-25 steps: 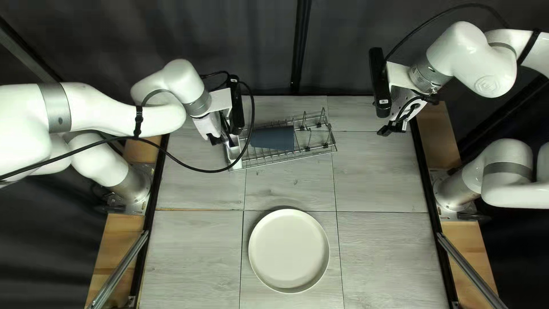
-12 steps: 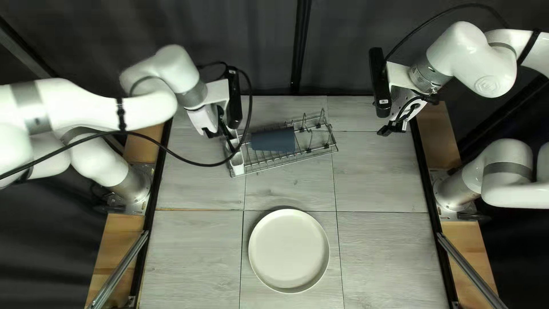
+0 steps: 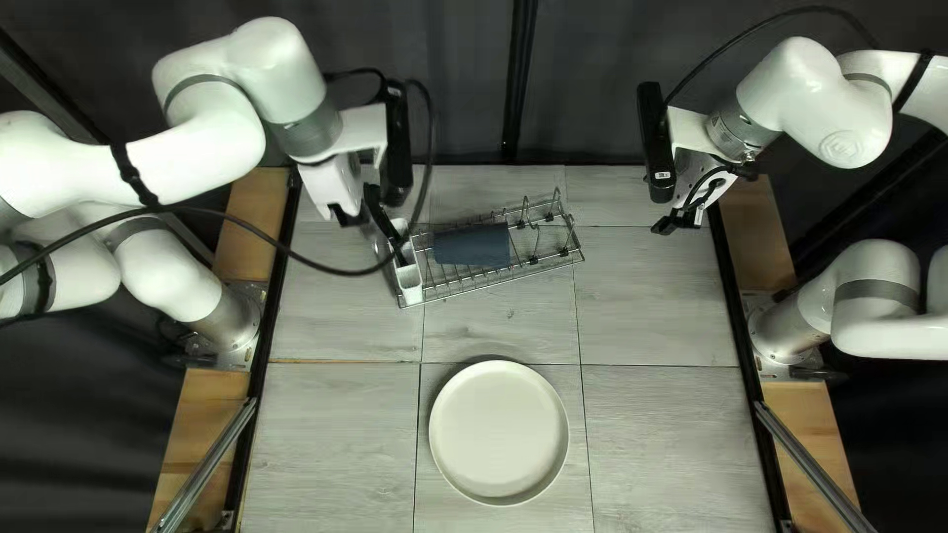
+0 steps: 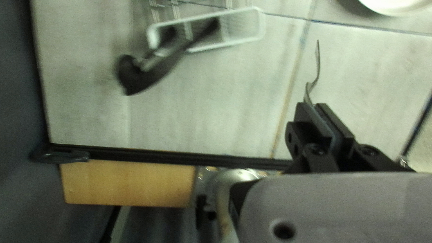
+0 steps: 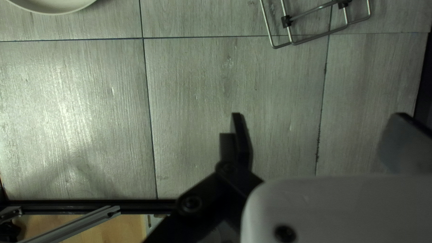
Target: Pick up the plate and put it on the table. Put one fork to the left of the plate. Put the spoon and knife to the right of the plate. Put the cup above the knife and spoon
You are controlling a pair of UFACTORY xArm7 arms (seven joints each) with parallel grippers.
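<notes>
The left gripper (image 4: 311,107), its fingers clenched on a thin utensil (image 4: 318,63), likely the fork, should swing clear of the caddy (image 4: 260,22) and gently lower it left of the plate (image 4: 396,6) ahead of them, the right gripper's (image 5: 318,116) fingers standing parted.

Plate (image 5: 49,6): cut off in both wrist views
Rack (image 5: 320,35): cut off in both wrist views
Dark handles (image 4: 150,76): blurred in left wrist view, kinds unclear
Thin utensil (image 4: 317,63): edge-on, kind unclear
</notes>
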